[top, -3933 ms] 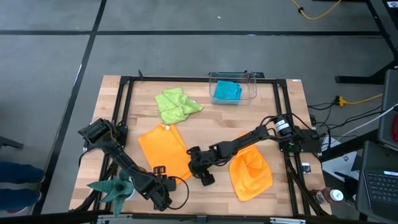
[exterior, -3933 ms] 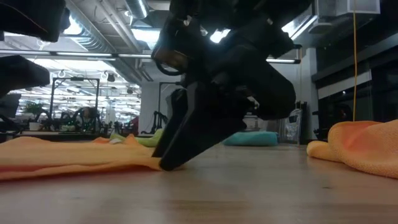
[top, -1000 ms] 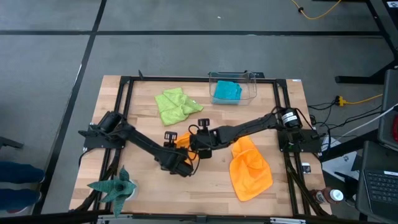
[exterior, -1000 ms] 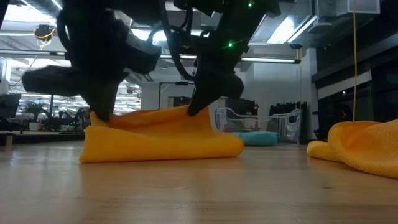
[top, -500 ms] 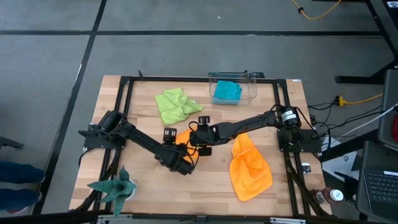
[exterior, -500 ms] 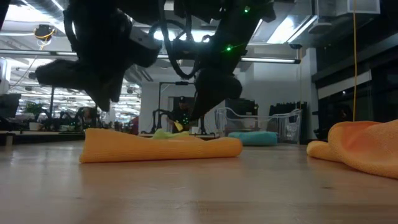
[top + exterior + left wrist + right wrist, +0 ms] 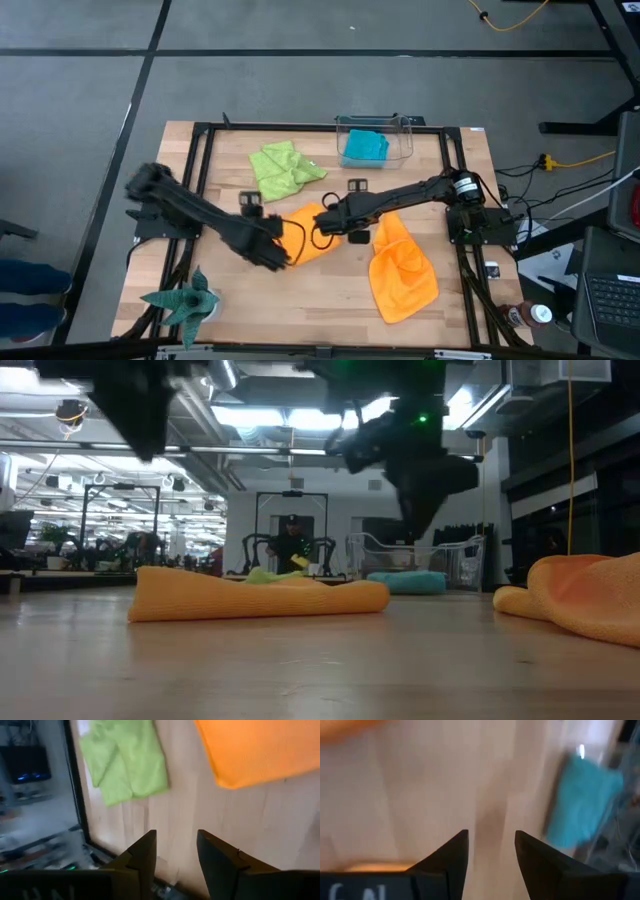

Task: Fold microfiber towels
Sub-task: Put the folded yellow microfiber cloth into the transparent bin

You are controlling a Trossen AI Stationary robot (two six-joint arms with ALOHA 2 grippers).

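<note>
1. Wooden table [image 7: 330,300] inside a black frame carries four cloths: a folded orange towel [image 7: 312,236] at the middle, a crumpled orange towel [image 7: 403,270] to its right, a lime green towel [image 7: 281,168] toward the far edge, and a teal towel [image 7: 364,146] inside a clear bin [image 7: 375,124]
2. Both arms have just let go of the middle towel; a second ago each gripper was pinched on an upper edge, holding it above the table, and now the cloth lies flat in a doubled slab, seen from the low view as one neat layer over another [image 7: 262,596]
3. Left gripper [image 7: 278,250] has pulled back to the towel's left side, fingers apart and holding nothing [image 7: 175,865]
4. Right gripper [image 7: 340,214] has lifted off just beyond the towel's far right corner, fingers also spread and empty [image 7: 490,860]
5. That fold looks finished, I judge; the crumpled orange towel and the loosely bunched lime one seem to remain
</note>
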